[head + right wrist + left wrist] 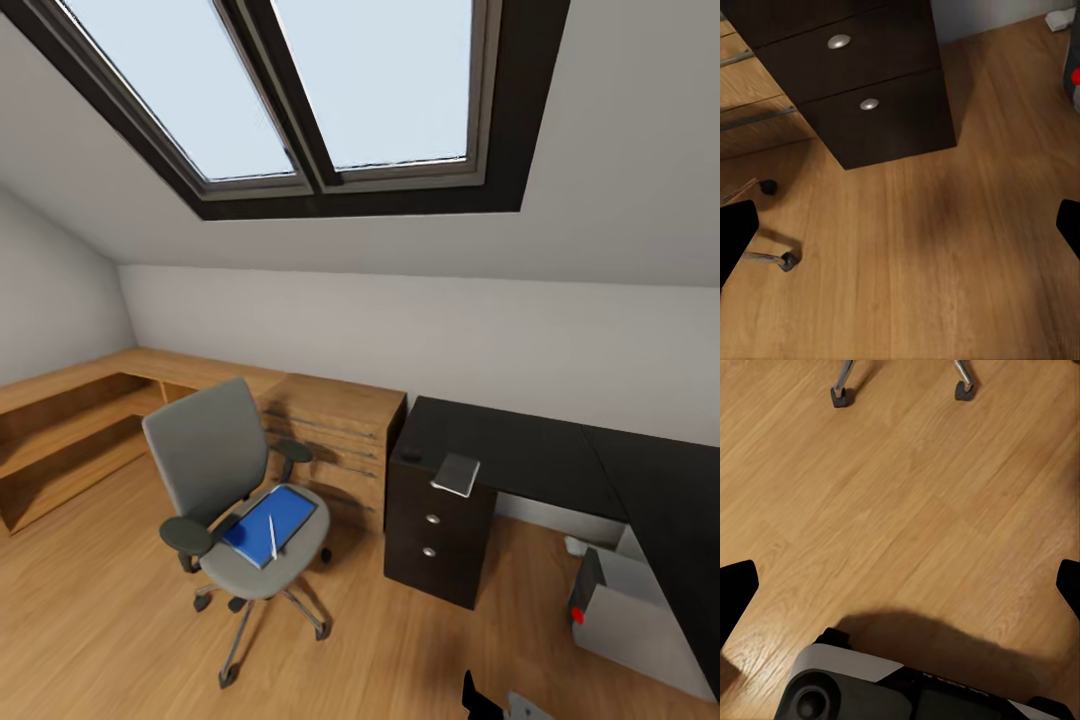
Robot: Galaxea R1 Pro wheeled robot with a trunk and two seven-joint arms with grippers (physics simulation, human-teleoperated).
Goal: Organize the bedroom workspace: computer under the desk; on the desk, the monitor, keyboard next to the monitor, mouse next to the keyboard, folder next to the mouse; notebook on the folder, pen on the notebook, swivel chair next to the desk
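Note:
The grey swivel chair [215,470] stands on the wood floor left of the desk [530,450]. On its seat lies the blue folder [268,525], with the white pen [272,538] on top. The light grey notebook [457,474] overhangs the desk's front edge above the drawer unit [435,535]. A small dark lump, perhaps the mouse [410,457], sits near it. The grey computer [640,620] with its red dot rests on the floor under the desk. Both my left gripper [900,585] and my right gripper [900,232] are open over bare floor. Monitor and keyboard are out of view.
A light-wood chest of drawers [340,435] stands between chair and desk, and low wood shelving [70,430] runs along the left wall. The chair's casters [840,394] lie ahead of my left gripper. The drawer unit [862,82] is ahead of my right gripper. A sloped ceiling with a skylight hangs overhead.

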